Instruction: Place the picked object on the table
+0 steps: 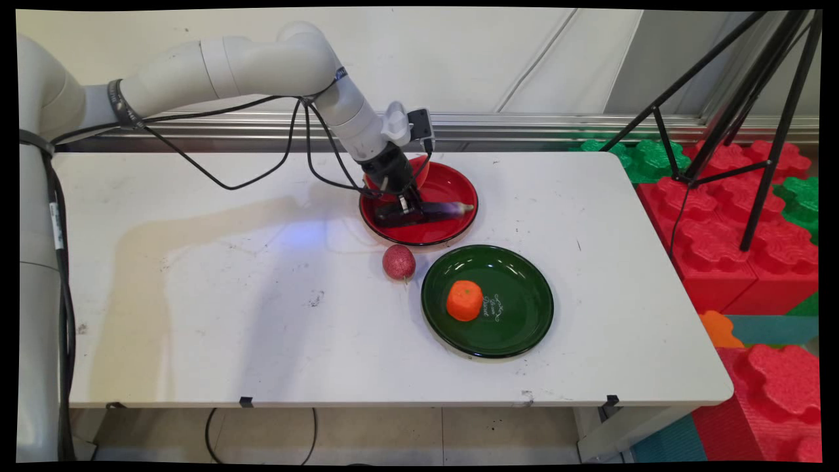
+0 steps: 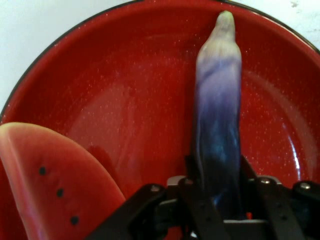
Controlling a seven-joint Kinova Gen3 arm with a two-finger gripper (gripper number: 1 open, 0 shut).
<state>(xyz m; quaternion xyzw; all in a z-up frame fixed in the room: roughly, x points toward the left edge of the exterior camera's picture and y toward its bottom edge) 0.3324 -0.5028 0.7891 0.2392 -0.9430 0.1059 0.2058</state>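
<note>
The gripper [image 1: 405, 204] is clamped around the dark end of a purple eggplant [image 2: 218, 115] lying in the red plate [image 1: 452, 183]. Just beside it on that plate rests a watermelon slice [image 2: 55, 180]. Nearer the camera sits a red ball [image 1: 399, 261], then a green plate [image 1: 518, 328] holding an orange piece [image 1: 464, 300].

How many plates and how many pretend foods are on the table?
Plates: 2, a red plate and a green plate.
Foods: 4, an eggplant, a watermelon slice, a red round fruit, an orange fruit.
Total: 6.
</note>
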